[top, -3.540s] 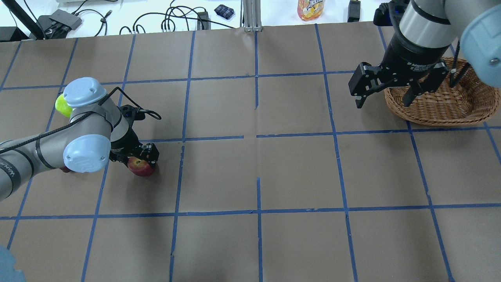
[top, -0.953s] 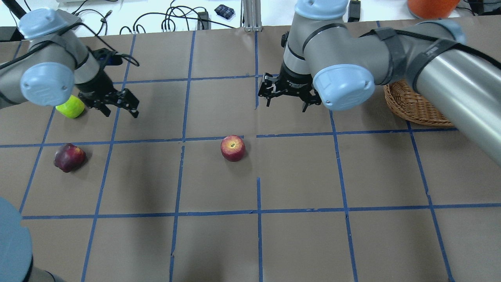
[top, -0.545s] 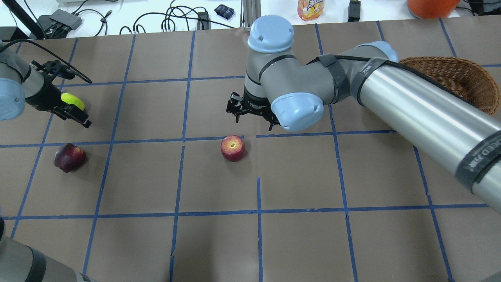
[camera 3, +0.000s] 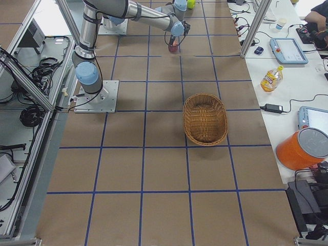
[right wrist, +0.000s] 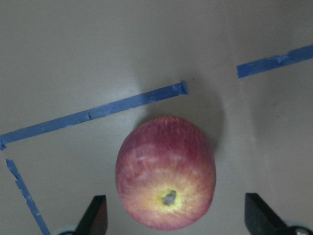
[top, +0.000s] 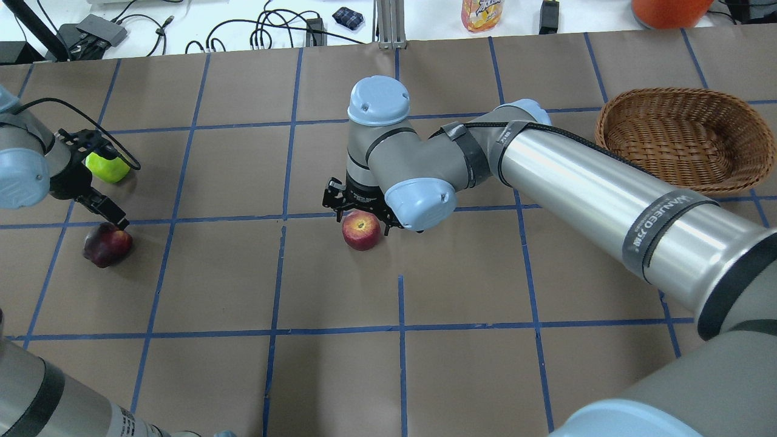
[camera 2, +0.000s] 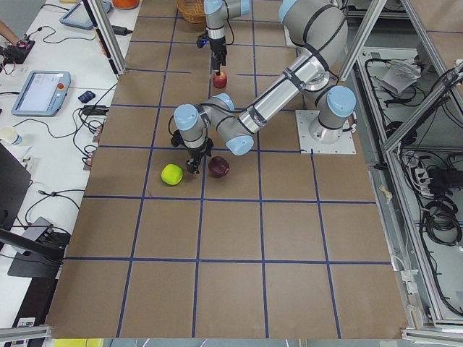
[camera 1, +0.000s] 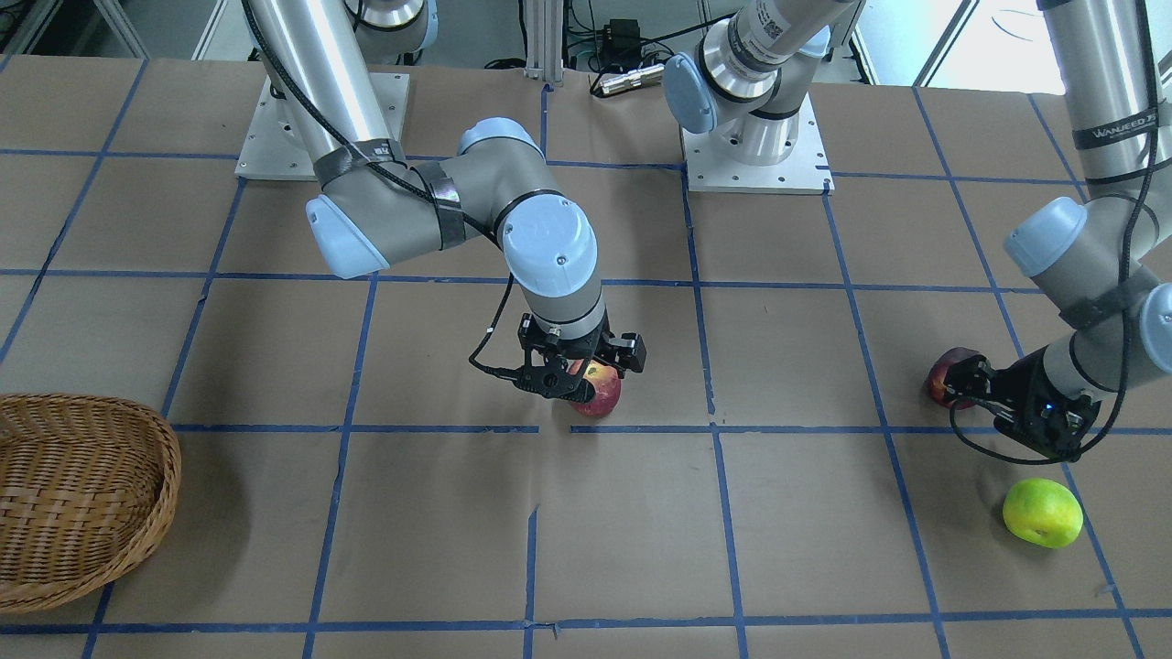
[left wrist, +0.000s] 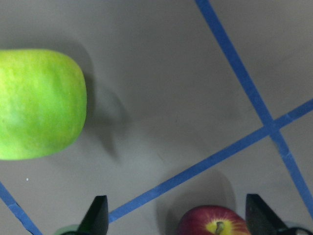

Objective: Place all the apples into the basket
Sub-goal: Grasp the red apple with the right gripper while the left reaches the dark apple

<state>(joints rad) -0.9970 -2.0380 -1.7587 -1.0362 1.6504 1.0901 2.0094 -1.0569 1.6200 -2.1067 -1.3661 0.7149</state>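
My right hand point(top: 359, 213) hangs over the red apple point(top: 361, 232) near the middle of the tabletop point(top: 461, 273); its fingers are spread wide, one on each side of the fruit, and it holds nothing; in the right wrist view both fingertips stand clear of the skin, and only their tips show at the lower edge. From overhead my own wrist covers most of that hand and the apple's far side.

My left hand point(left wrist: 178, 215) is also wide open with nothing in it, low over the maroon apple point(top: 108, 244); in the left wrist view that apple is cut off by the lower edge, so only its stem end shows between the fingertips. From overhead just one finger is visible, its tip at the apple's top; I cannot tell whether it touches.

The green apple point(top: 108, 168) lies just beside, partly hidden behind my left wrist and its cable from overhead, and cut by the frame edge in the wrist view.

All three apples lie on the tabletop; the basket point(top: 680, 92) stands well apart, on my right.
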